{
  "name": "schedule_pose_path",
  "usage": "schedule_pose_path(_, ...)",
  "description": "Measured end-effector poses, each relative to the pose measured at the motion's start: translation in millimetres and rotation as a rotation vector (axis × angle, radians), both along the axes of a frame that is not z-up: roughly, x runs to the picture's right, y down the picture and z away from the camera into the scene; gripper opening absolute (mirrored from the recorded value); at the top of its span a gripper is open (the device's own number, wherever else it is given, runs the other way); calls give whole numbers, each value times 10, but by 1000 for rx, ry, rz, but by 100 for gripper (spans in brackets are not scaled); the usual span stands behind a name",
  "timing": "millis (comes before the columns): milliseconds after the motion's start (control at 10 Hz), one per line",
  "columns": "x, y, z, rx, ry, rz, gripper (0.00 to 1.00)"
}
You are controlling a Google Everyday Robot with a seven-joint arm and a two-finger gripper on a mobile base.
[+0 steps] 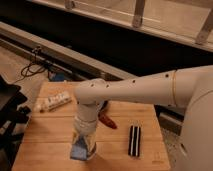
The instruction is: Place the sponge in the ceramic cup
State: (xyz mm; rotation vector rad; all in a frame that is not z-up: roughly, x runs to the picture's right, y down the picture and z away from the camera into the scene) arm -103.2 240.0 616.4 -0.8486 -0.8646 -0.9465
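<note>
My arm reaches in from the right, and its wrist turns down over the wooden table (50,145). The gripper (83,149) slants down at the table's front left part. A blue sponge (79,151) sits between its fingers, well above the wood, and the gripper is part open. I see no ceramic cup; it is hidden or out of view.
A white oblong object (53,101) lies at the table's far left. A red object (108,121) lies just right of the wrist, and a black striped block (134,140) at the front right. Something blue (59,78) shows behind the far edge. Cables (31,67) trail on the floor.
</note>
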Motion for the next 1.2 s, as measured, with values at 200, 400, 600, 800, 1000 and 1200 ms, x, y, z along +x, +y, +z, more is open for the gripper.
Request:
schedule_pose_path(200, -29, 22, 25, -8, -4, -4, 58)
schedule_pose_path(400, -30, 29, 42, -14, -2, -3, 70)
schedule_pose_path(600, -20, 3, 50, -8, 2, -3, 70)
schedule_pose_path(800, 3, -78, 43, 13, 13, -4, 70)
schedule_pose_path(1000, 43, -202, 19, 53, 37, -14, 70)
schedule_pose_path(1200, 123, -356, -18, 96, 68, -12, 70)
